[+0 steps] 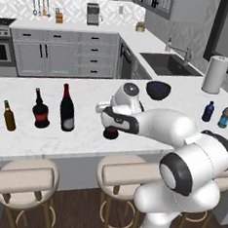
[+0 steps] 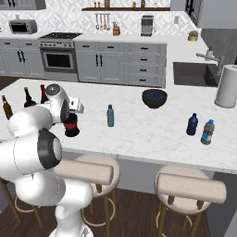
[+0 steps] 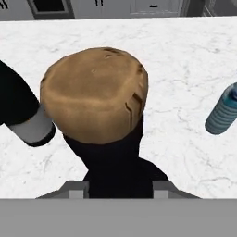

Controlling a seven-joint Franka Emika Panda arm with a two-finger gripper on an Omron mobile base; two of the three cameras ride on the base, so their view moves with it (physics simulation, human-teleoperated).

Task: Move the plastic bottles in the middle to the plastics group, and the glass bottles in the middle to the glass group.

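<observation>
Presently the gripper [image 3: 120, 187] reaches the squat bottle [image 1: 110, 132] at a slant from the stool side, looking forward and down on its cork. The dark neck fills the gap between the two fingers, which are set narrow and appear to be closed on it. The bottle stands upright, with its long axis vertical and at an angle to the hand. In the base views its base looks to be on or just above the counter [image 1: 84, 142]; which of the two cannot be told.

Relation governing the move: the glass group [image 1: 40, 110] lies to the robot's left along the counter. It comprises an amber bottle [image 1: 9, 115], a second round-bellied bottle and the wine bottle [image 1: 67, 109], which stands nearest the gripper. My judgement is that the bottle should be carried leftward and kept upright.

Clearances:
- The marble between the held bottle and the wine bottle is bare, but the wine bottle is tall, so the sideways pass is the main knock-over risk.
- The front edge of the counter is near the held bottle, so there is little margin on that side.
- The plastic bottle [image 2: 110, 115] stands upright to the right, well apart from the path.
- The plastics group [image 2: 200, 128] is far right, near the towel roll [image 2: 226, 87], and the bowl [image 2: 154, 98] is behind. Neither obstructs the move.
</observation>
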